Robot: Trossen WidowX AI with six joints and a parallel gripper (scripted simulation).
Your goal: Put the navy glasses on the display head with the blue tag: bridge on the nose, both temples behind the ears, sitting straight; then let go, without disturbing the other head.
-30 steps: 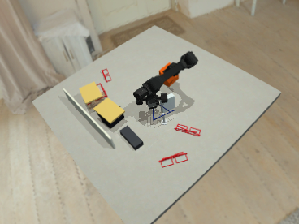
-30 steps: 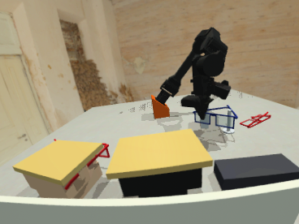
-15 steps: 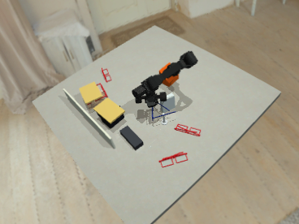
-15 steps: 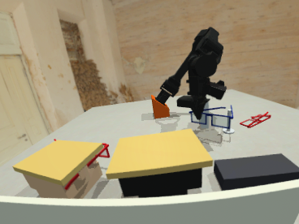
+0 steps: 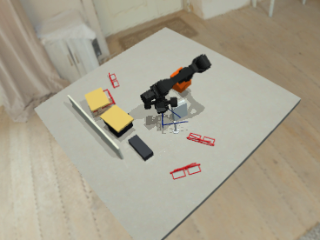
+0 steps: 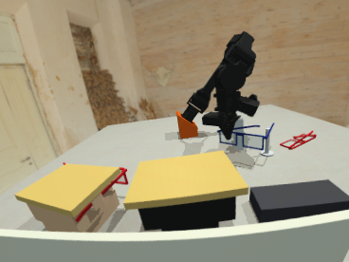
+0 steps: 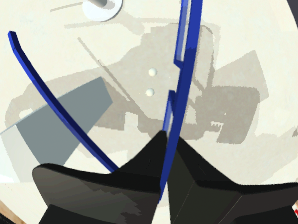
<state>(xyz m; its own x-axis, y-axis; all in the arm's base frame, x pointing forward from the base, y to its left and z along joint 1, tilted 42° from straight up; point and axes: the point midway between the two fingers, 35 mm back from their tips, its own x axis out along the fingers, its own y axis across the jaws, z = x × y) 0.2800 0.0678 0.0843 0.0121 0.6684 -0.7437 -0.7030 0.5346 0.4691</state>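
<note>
My gripper (image 5: 162, 111) (image 6: 229, 137) (image 7: 165, 136) is closed on the navy glasses (image 5: 175, 123) (image 6: 251, 140) (image 7: 186, 65) — its fingertips pinch one end of the front frame, and the glasses hang above the table (image 5: 226, 100) (image 6: 52, 157), away from both display heads. In the wrist view the front runs up between my fingers and is cut off at the top edge; one temple curves off to the left, its near end hidden behind a finger. The other temple I can't make out there.

In the exterior view my gripper covers part of the near end of the frame. A small white stand (image 5: 176, 130) (image 6: 266, 153) (image 7: 102, 9) is near the glasses; in the wrist view only its base and a bit of post show.

The black head (image 5: 118, 127) (image 6: 187, 214) is mostly hidden under a yellow board (image 5: 117, 118) (image 6: 186, 180), and so is the tan head (image 6: 97, 211) under another yellow board (image 5: 97, 98) (image 6: 71, 187). Red glasses (image 5: 110, 96) (image 6: 120, 177) are on the tan head, partly covered by its board. I can't find the blue tag on either head. The long pale panel (image 5: 96, 126) (image 6: 180, 247) cuts off the lower part of the exterior view.
</note>
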